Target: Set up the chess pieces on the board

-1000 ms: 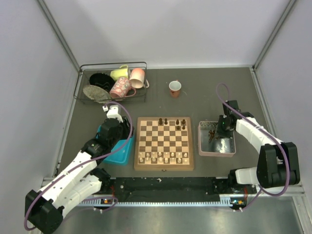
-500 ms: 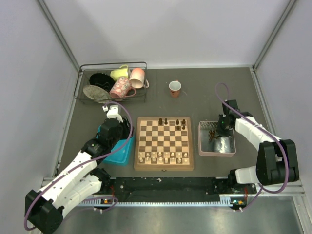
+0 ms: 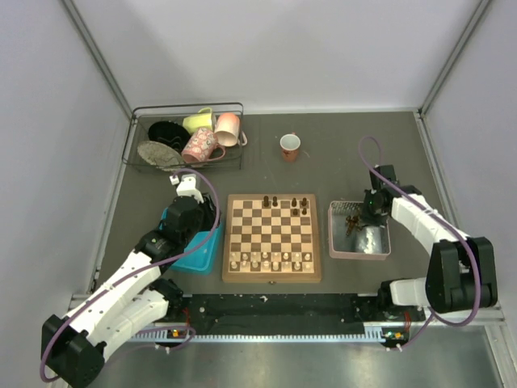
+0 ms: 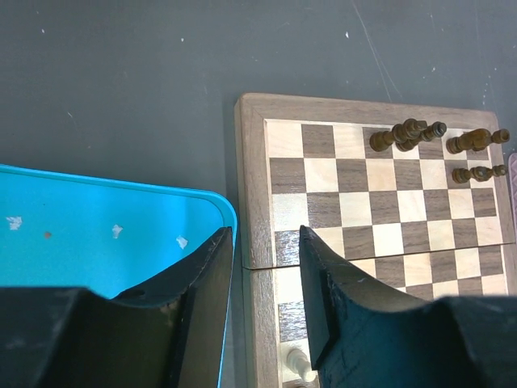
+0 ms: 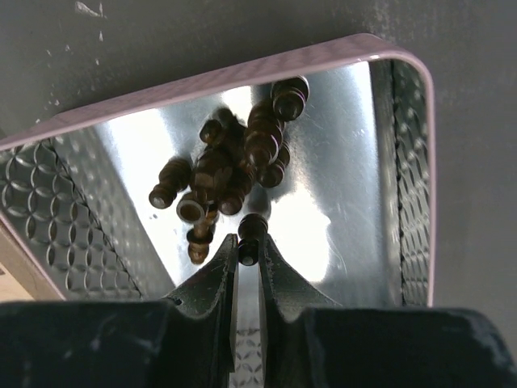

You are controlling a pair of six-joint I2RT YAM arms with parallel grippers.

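The board [image 3: 272, 237] lies at the table's middle, with several dark chess pieces [image 3: 283, 202] on its far rows and pale cream chessmen along its near row. More dark pieces [image 5: 234, 170] lie heaped in the grey tray [image 3: 359, 230] to the board's right. My right gripper [image 5: 249, 246] is over that tray and shut on one dark piece [image 5: 251, 236] just clear of the heap. My left gripper [image 4: 265, 242] is open and empty, hovering over the board's left edge [image 4: 250, 202] beside the blue tray [image 4: 89, 230].
A wire rack [image 3: 187, 136] with mugs and a dish stands at the back left. A small red-and-white cup [image 3: 290, 146] stands behind the board. The enclosure's white walls close in the table at left, right and back.
The right gripper has shifted slightly within the grey tray, first towards the back then a little nearer. The left arm has not moved.
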